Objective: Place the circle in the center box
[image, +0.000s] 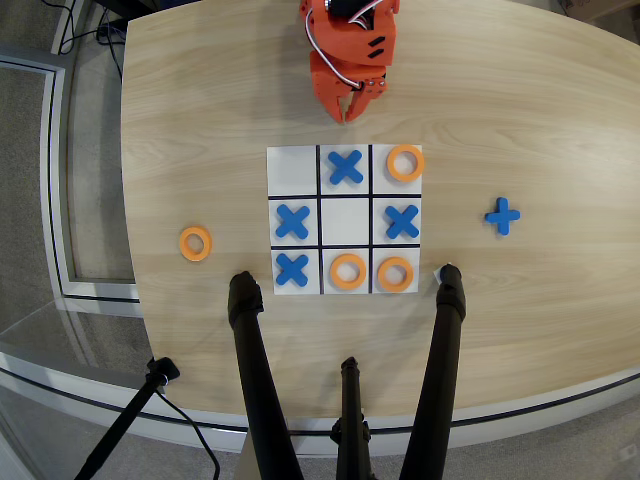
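Overhead view. Orange arm enters from the top edge; the tool (352, 108) points down toward the board and hangs above bare tabletop (540, 120), just short of the board's top edge. Its two fingertips sit close together with only a thin gap visible; it holds nothing and touches none of the pieces. Whether the jaws are fully pressed together I cannot tell from this angle.

No brand, label or writing is readable anywhere in the view.

Counts:
- Orange rings: four. Three are on the white 3x3 board (293, 168): one in the top right cell (405, 163), one in the bottom middle cell (347, 271), one in the bottom right cell (395, 274).
- The fourth, the circle (195, 243), lies flat on the tabletop left of the board, well apart from it, about level with the boundary between the middle and bottom rows.
- Blue X pieces: five. Four on the board: top middle (345, 167), middle left (291, 221), middle right (401, 221), bottom left (291, 269). One loose blue cross (503, 216) on the tabletop right of the board, well apart from it.

The center box (346, 221) is white and bare, black lines on all four sides. The top left cell is also bare.

Three black tripod legs (262, 380) reach in from the bottom edge; two of the feet rest on the tabletop just beside the board's lower corners.
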Robot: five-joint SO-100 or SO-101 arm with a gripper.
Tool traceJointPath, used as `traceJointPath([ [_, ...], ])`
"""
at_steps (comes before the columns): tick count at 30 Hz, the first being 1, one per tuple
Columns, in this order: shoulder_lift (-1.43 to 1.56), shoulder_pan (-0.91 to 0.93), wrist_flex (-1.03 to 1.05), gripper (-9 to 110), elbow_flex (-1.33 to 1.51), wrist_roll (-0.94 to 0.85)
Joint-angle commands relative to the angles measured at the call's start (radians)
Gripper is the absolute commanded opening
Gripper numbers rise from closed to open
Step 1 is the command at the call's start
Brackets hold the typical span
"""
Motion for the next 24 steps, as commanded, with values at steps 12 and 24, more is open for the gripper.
traceJointPath([
  [12,-0.183,0.012,-0.011,6,-0.141,0.078],
  [24,-0.597,0.129,-0.012,13,-0.594,0.103],
])
